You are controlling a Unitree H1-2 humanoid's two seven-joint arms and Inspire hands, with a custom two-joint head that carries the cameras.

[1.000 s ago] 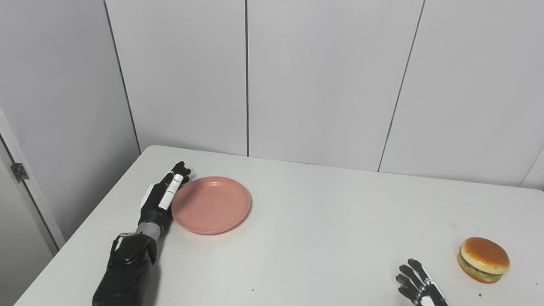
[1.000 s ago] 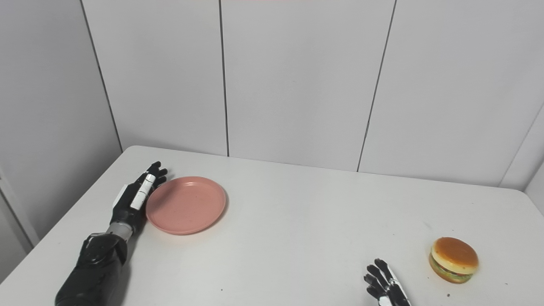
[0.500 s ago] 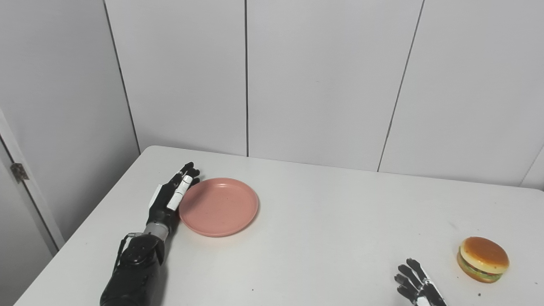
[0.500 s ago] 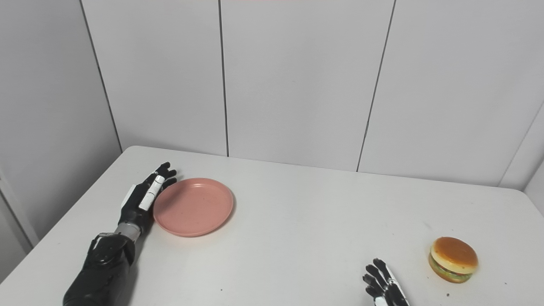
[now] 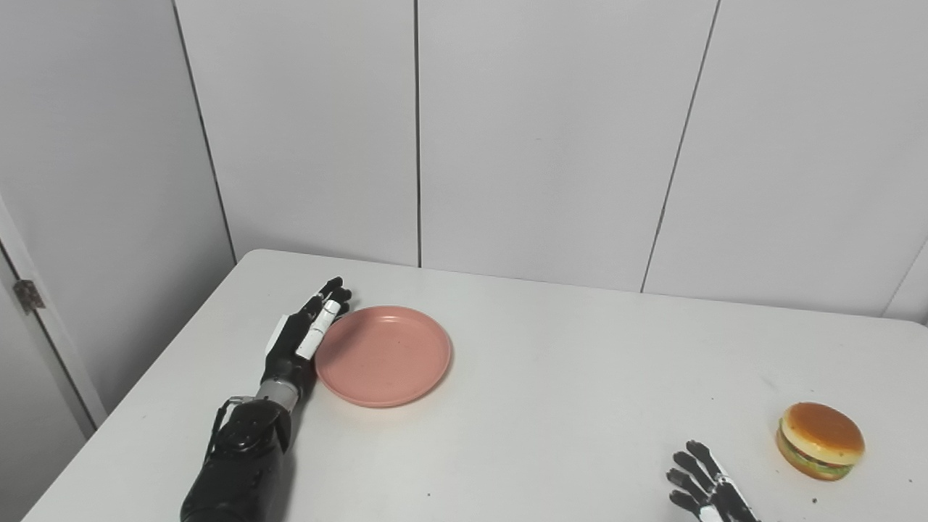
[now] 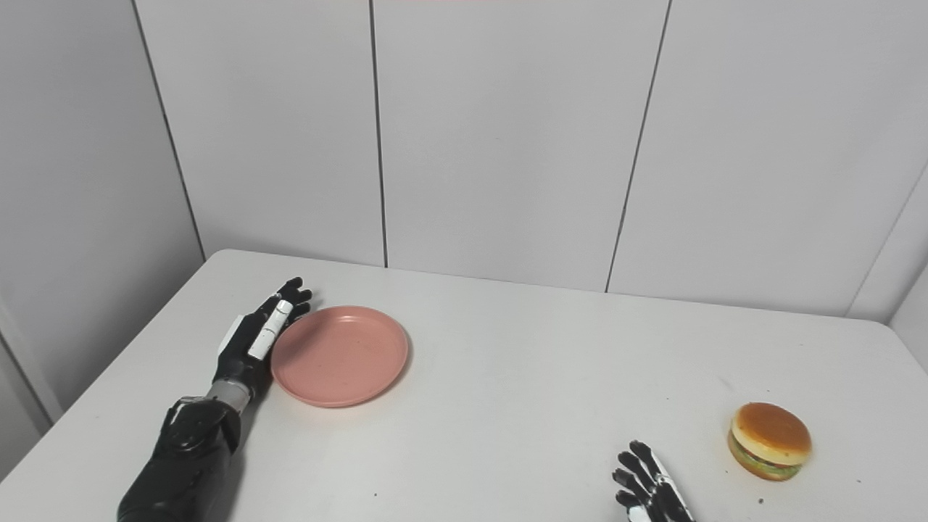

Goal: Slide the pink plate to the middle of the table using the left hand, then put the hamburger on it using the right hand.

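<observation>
- The fingers of the left hand are straight and flat, and they hold nothing.
- The side of that hand touches the left edge of the plate.
- The pink plate lies flat on the left part of the table, not in the middle.
- The right hand is at the bottom edge with its fingers spread, and it holds nothing.
- The burger sits on the table near the right hand, not touching it.

We see a white rectangular table with a few dark specks, pale grey wall panels behind, and a small metal hinge at left.
</observation>
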